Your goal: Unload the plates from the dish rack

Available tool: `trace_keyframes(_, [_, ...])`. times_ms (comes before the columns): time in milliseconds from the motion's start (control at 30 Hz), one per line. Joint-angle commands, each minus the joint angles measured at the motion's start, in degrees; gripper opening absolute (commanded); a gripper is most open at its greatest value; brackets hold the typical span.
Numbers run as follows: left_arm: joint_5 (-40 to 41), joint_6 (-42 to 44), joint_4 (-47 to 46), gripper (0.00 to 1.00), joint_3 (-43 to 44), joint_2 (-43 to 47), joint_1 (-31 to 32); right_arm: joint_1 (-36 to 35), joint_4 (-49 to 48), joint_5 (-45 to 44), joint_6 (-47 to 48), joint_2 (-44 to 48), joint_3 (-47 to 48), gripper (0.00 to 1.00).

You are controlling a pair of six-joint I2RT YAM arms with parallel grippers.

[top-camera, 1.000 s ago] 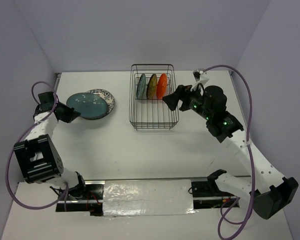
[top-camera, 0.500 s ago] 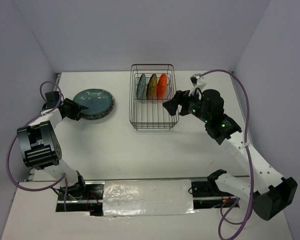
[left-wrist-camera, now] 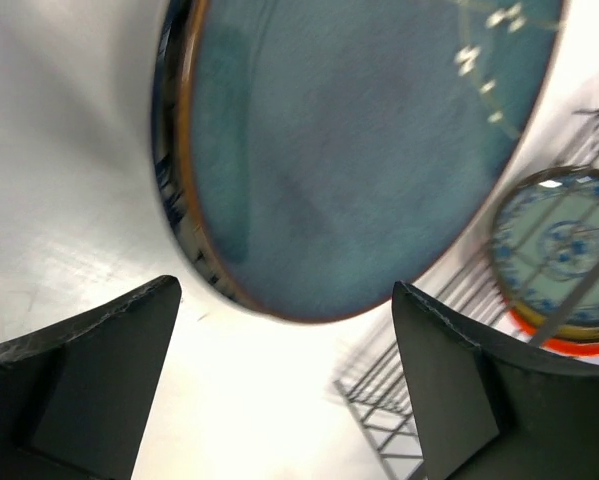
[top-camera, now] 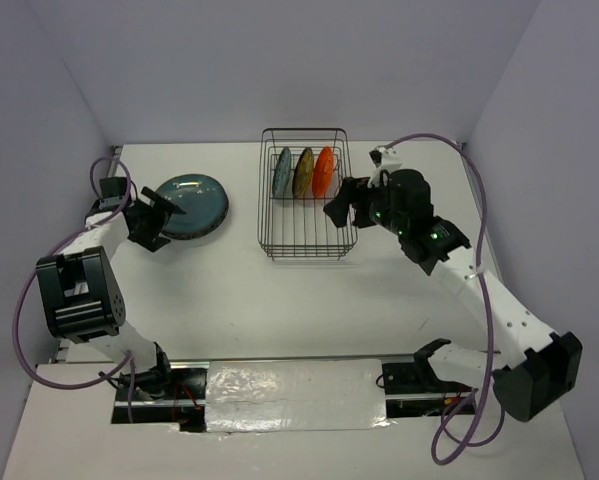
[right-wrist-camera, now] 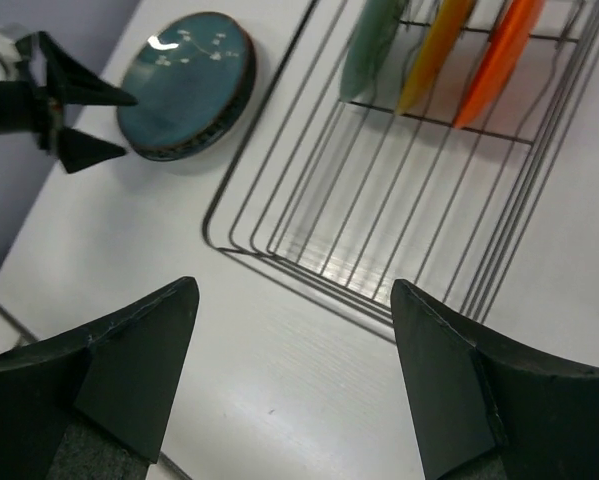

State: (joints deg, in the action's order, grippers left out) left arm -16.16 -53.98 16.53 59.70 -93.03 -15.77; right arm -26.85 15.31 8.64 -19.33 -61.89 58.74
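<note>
The dish rack (top-camera: pixel 304 255) stands at the back middle of the table with three plates upright in its far end: a pale teal one (top-camera: pixel 282 172), a brownish one (top-camera: pixel 303 172) and an orange one (top-camera: pixel 324 171). Left of the rack a dark teal plate (top-camera: pixel 191 206) lies flat on top of another plate whose dark patterned edge (left-wrist-camera: pixel 169 200) shows beneath it. My left gripper (top-camera: pixel 164 225) is open just beside the teal plate's (left-wrist-camera: pixel 359 150) near-left rim, holding nothing. My right gripper (top-camera: pixel 337 205) hovers open over the rack's (right-wrist-camera: pixel 309 270) right side, empty; the racked plates (right-wrist-camera: pixel 434 50) sit ahead of it.
White walls close in the table at the back and both sides. The left gripper (right-wrist-camera: pixel 69 105) shows in the right wrist view beside the teal plate (right-wrist-camera: pixel 184 85). Purple cables loop from both arms.
My left gripper has opened and let go of the dark teal plate, which now lies on the floral plate. My right arm has edged slightly towards the rack, still open.
</note>
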Motion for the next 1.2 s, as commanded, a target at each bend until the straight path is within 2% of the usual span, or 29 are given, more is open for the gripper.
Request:
trace_keyframes(0, [2.9,4.5,7.6,1.00,2.3,3.2,1.4,-0.6,6.7,-9.0,1.8,-7.3,7.2,0.85])
trace_keyframes(200, [8.5,9.2,14.7,1.00,0.2,13.4,2.1,-0.7,13.8,-23.7,1.4,-24.4,20.9,0.84])
trace_keyframes(333, [10.9,16.4,16.4,1.00,-1.0,27.1,2.1,-0.7,15.3,-29.6,1.1,-35.7,31.7,0.80])
trace_keyframes(433, [8.3,24.8,15.5,0.99,0.2,34.1,3.5,-0.7,15.4,-33.9,1.0,-43.4,39.7,0.73])
trace_keyframes(500, [15.1,26.9,17.9,1.00,0.5,36.9,5.6,-0.9,16.8,-35.6,1.1,-48.6,45.6,0.67])
trace_keyframes(567, [22.3,27.4,15.7,1.00,-3.2,42.1,10.2,-1.4,19.7,-38.9,0.9,-52.1,52.1,0.62])
trace_keyframes(633, [22.2,28.0,13.3,1.00,-8.1,46.3,11.2,-1.8,20.8,-40.5,1.3,-56.6,56.5,0.57])
trace_keyframes(800, [22.1,28.6,14.1,1.00,-7.8,48.2,12.2,-2.9,22.1,-45.6,3.0,-63.8,62.4,0.50])
trace_keyframes(900, [20.7,28.8,14.3,1.00,-7.6,46.9,12.4,-3.5,21.2,-47.6,3.4,-66.3,62.7,0.39])
trace_keyframes(1167, [19.7,29.2,14.2,1.00,-7.6,47.2,12.3,-5.0,21.6,-55.1,5.1,-69.4,64.8,0.36])
